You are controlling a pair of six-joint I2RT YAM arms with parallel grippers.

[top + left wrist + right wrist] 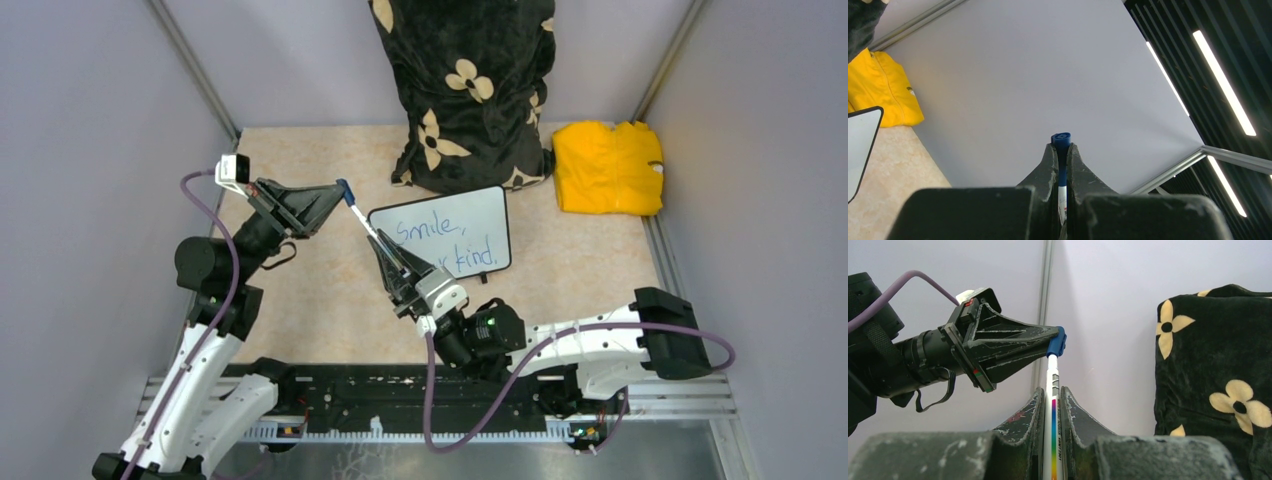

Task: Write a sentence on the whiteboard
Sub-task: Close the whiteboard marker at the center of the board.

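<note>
Left gripper (338, 188) is clamped tight on the blue plastic marker cap (345, 189). Right gripper (381, 247) grips the slim white marker barrel (362, 217), beside the glossy round-cornered whiteboard (490, 215) lying flat with the blue sentence (432, 233).

Left wrist: tapered black fingers (1050, 165) meet round the cap.

Right wrist: scuffed fingers (1035, 410) squeeze the rainbow-striped barrel.

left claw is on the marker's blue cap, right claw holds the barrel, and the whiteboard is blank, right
Not blank: the top external view shows the whiteboard carrying the sentence in blue marker. The rest holds: left claw on the blue cap, right claw on the barrel.
</note>
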